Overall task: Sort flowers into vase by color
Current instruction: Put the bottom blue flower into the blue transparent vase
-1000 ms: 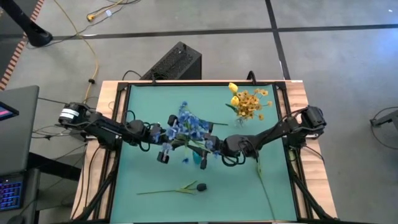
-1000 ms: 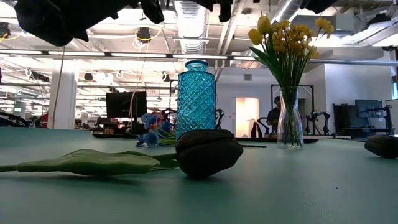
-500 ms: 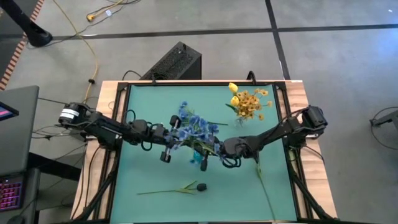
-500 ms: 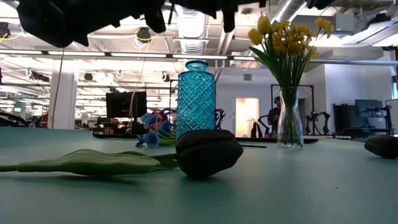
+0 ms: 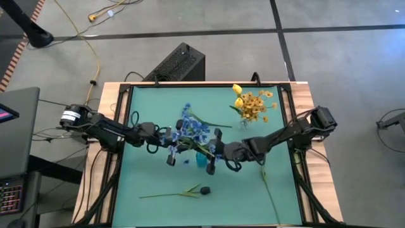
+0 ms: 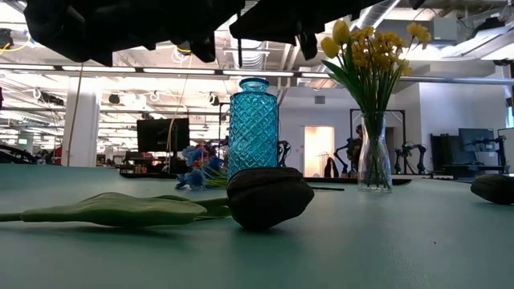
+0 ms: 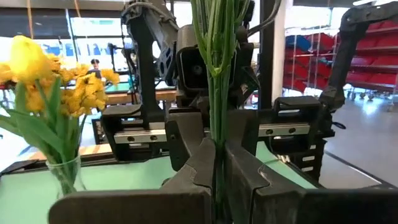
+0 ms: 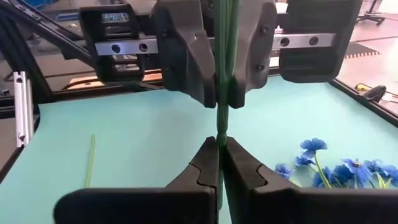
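Seen from above, both arms meet over the middle of the green tabletop (image 5: 145, 183). The left gripper (image 7: 217, 171) and the right gripper (image 8: 219, 163) each pinch the green stalks of the blue flower spray (image 5: 193, 130), fingers closed on the stems just above the blue vase (image 6: 254, 124). Compared with a second ago, the spray sits more to the right. The yellow flowers (image 5: 253, 104) stand in the clear vase (image 6: 374, 164) at far right. A dark bud stem (image 5: 183, 192) lies near.
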You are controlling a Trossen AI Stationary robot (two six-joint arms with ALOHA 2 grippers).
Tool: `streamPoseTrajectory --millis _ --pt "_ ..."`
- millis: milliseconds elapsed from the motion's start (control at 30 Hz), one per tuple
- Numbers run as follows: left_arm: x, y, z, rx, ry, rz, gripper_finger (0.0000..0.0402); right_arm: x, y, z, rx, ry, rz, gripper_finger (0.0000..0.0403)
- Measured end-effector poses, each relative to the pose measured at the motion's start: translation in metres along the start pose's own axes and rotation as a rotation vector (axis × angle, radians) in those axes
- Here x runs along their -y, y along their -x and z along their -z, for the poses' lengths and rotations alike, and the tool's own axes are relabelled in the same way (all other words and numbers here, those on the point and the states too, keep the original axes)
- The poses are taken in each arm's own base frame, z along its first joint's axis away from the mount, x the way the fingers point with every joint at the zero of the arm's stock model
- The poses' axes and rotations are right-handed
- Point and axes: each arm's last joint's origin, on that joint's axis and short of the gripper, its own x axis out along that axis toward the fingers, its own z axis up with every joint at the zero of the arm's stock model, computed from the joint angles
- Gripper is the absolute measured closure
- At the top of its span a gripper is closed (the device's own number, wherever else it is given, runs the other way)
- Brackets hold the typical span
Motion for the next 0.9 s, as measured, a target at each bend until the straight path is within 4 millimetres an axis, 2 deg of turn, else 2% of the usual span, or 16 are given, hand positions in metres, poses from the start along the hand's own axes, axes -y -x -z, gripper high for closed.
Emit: streamPoseTrajectory --millis 267,433,533,733,900 --pt "-0.007 0.002 -0.003 0.007 -0.028 -0.021 0.04 0.003 -0.001 -0.001 0.0 -0.001 0.015 0.0365" --pt "-0.008 0.002 -0.004 0.012 -0.029 -0.025 0.0401 0.004 -0.001 0.0 -0.004 0.006 0.019 0.034" --pt "-0.008 0.002 -0.008 0.036 -0.035 -0.029 0.0401 0.004 -0.001 0.002 -0.021 0.018 0.021 0.0313" --pt "-0.011 0.004 -0.01 0.046 -0.055 -0.028 0.0401 0.008 0.01 -0.01 -0.02 0.011 0.024 0.0233" --pt "-0.011 0.005 -0.019 0.13 -0.06 -0.031 0.0401 0.009 0.035 -0.022 -0.082 0.042 0.011 0.017"
